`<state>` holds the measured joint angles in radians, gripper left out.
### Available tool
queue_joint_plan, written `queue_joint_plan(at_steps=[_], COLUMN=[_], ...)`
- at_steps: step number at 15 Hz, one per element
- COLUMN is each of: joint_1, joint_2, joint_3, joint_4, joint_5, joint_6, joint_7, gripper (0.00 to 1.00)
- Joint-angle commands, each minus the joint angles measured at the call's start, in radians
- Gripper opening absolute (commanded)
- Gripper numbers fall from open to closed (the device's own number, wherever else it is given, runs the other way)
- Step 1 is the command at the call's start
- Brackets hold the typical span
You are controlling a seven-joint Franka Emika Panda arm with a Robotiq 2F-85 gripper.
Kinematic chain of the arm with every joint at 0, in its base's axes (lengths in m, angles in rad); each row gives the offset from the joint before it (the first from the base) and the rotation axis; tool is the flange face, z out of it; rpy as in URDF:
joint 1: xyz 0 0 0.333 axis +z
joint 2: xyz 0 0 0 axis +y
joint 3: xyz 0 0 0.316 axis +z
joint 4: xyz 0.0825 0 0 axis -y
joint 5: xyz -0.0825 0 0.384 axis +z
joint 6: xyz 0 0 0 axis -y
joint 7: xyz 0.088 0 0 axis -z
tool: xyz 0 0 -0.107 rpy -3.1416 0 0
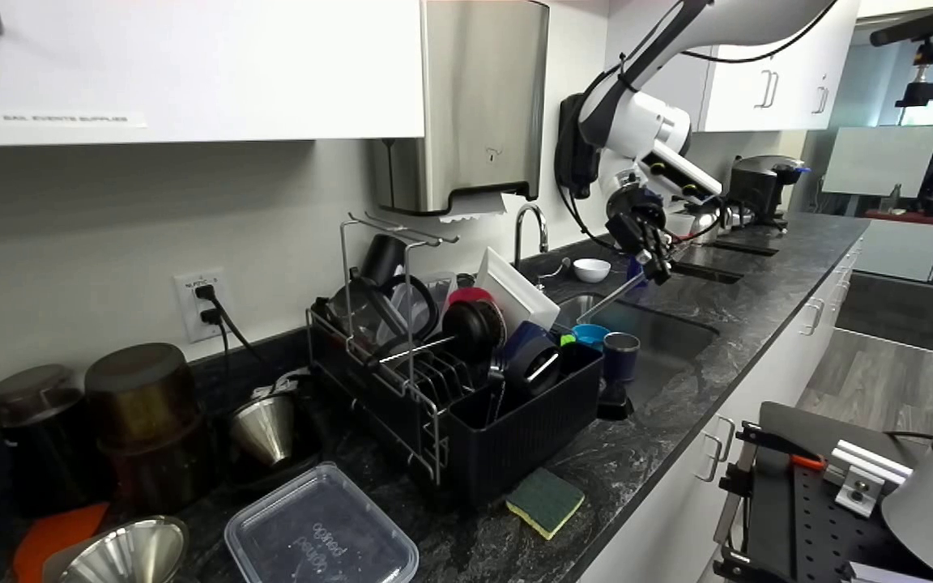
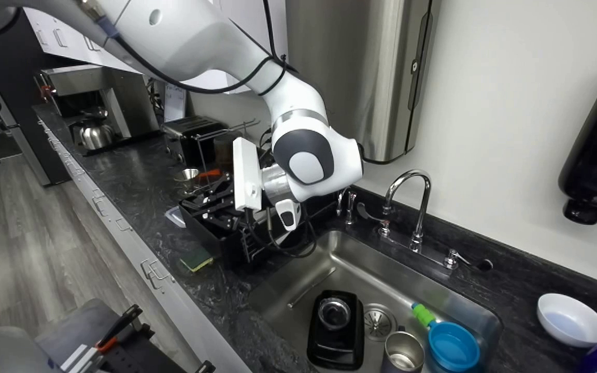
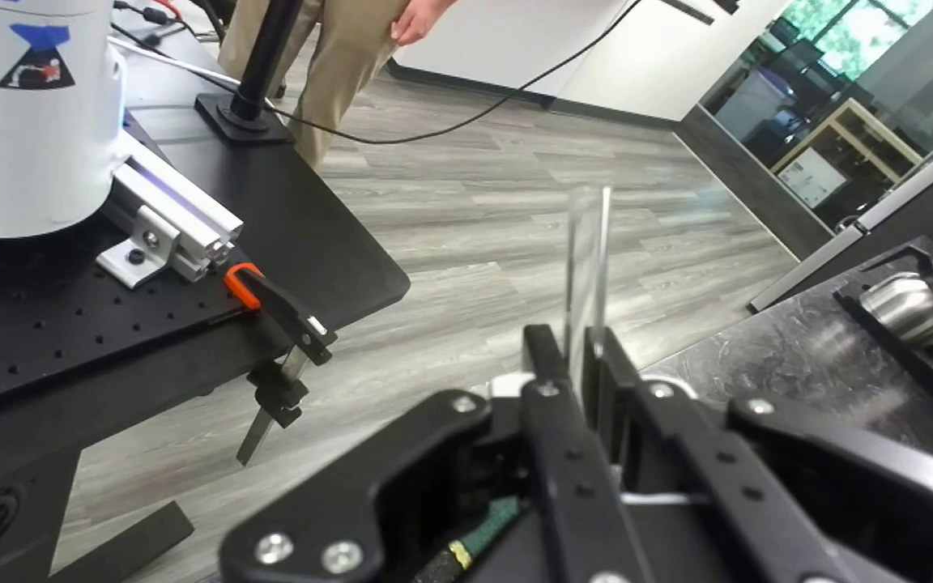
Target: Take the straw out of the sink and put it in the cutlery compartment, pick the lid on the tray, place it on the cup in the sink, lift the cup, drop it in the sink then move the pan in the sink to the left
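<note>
In an exterior view, left of the hand: dish rack, holding a white dish, presumed cutlery compartment along its front. Straw: pinched in the hand's narrowed jaws; likely light, slick, slightly flexible; mid-length hold advised. Below the hand: sink, containing blue pan and mug.

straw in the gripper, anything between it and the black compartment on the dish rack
Partly: in an exterior view a dark blue mug crowds the middle of the black compartment. The compartment's end nearer the sink looks freer; nothing else visible seems to block the straw.
</note>
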<state>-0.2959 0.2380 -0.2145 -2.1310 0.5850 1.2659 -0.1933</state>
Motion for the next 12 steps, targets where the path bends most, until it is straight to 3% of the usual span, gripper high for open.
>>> queue_joint_plan(at_steps=[1,2,12], joint_1=[0.007,0.007,0.007], joint_2=[0.026,0.016,0.022], joint_3=[-0.007,-0.007,-0.007], joint_4=[0.011,0.003,0.003], joint_5=[0.015,0.002,0.002], joint_6=[-0.017,-0.004,-0.004], joint_7=[0.030,0.005,0.011], gripper=[0.03,0.12,0.12])
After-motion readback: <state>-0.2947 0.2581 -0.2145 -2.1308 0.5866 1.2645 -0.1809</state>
